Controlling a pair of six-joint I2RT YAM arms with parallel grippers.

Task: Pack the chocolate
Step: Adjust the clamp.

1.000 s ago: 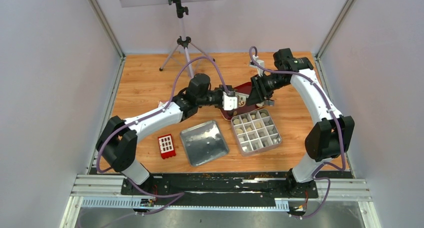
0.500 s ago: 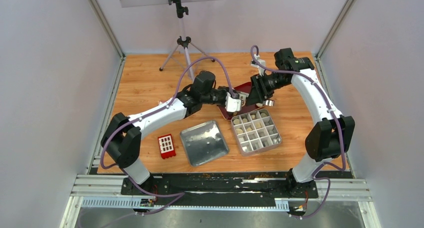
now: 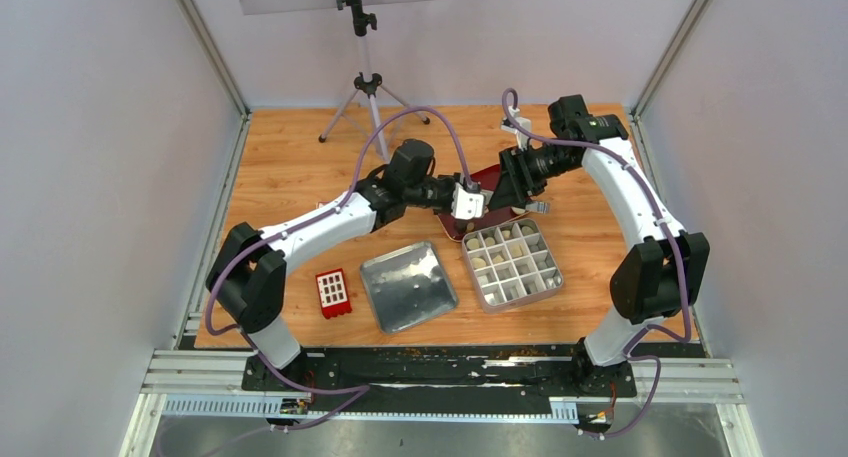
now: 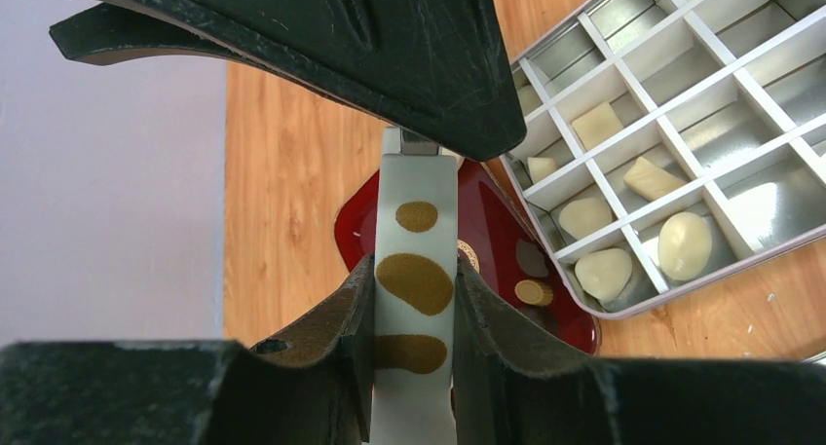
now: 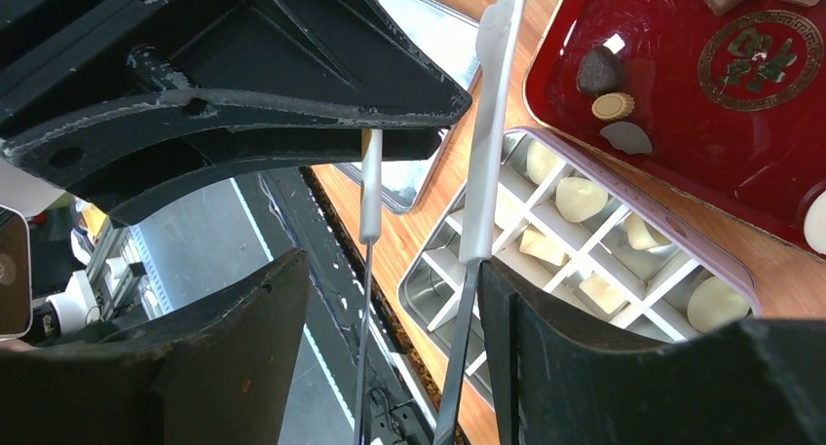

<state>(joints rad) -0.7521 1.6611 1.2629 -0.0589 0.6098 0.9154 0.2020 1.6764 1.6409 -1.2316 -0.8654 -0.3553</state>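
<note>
Cream-white chocolate pieces (image 4: 684, 244) lie in several cells of a divided metal tin (image 3: 545, 289). Dark and brown pieces (image 5: 599, 70) lie on a red tray (image 3: 490, 177) behind the tin. My left gripper (image 3: 467, 201) is over the tray's near edge. In the left wrist view it (image 4: 417, 270) is shut on a white strip with gold-brown spots (image 4: 417, 172). My right gripper (image 3: 518, 195) is over the seam between tray and tin. In the right wrist view it (image 5: 390, 299) is open around thin tongs (image 5: 482, 172), whose arms are spread apart.
The tin's lid (image 3: 408, 285) lies open side up to the left of the tin. A small red block with white squares (image 3: 333, 292) sits left of the lid. A tripod (image 3: 365, 87) stands at the back. The two grippers are very close together.
My left arm has moved only a little, keeping its gripper and the white strip over the red tray. My right arm has hardly moved.
</note>
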